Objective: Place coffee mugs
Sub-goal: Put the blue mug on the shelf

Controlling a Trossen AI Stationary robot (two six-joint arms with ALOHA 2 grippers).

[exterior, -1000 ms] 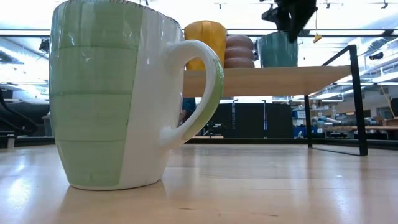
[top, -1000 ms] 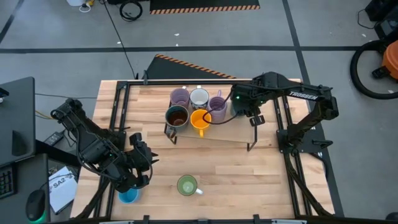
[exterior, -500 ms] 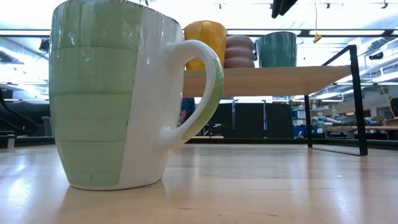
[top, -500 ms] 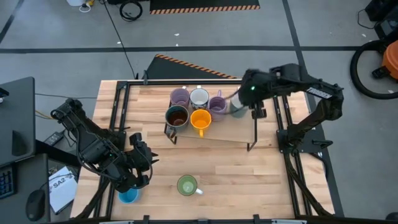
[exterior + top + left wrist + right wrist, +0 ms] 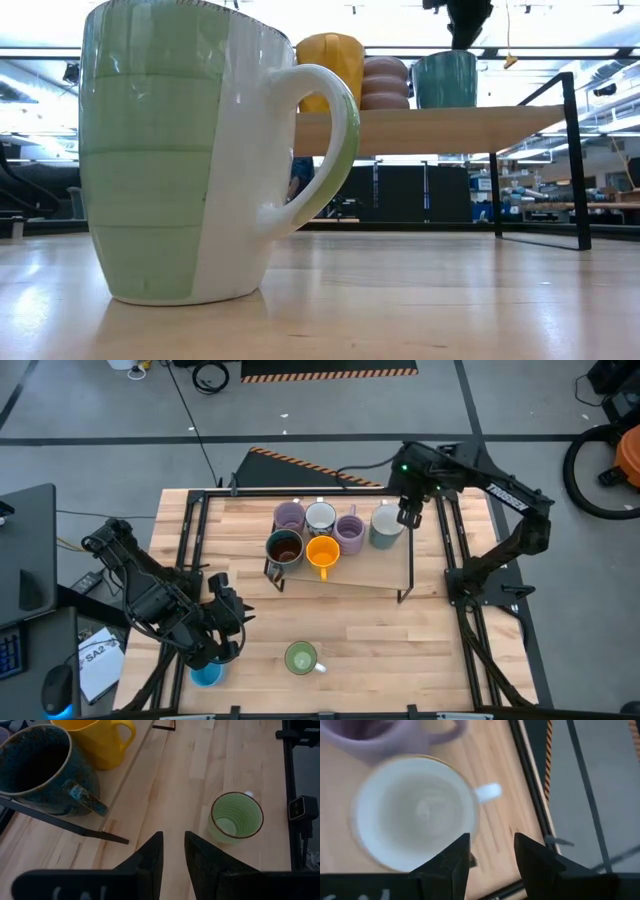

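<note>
Right pincer [image 5: 409, 516], released, hovers beside glossy round pale mug [image 5: 384, 527] on wooden shelf [image 5: 345, 572].

We see a light wooden tabletop [image 5: 350, 630] framed by black rails. Standing on it toward the far side is a raised wooden shelf [image 5: 360, 570] on thin black legs. On this shelf we count six mugs in a cluster: a lavender mug [image 5: 289, 516], a white mug [image 5: 320, 517], a second lavender mug [image 5: 350, 532], a speckled teal-blue mug [image 5: 284, 547], an orange mug [image 5: 322, 553], and a pale mug [image 5: 385, 526] at the right end, just beside the second lavender one. Directly on the tabletop, well apart from the shelf, a green mug [image 5: 301, 658] stands upright near the front edge, and a blue mug [image 5: 206, 674] sits at the front left corner, partly hidden under the left arm.
</note>
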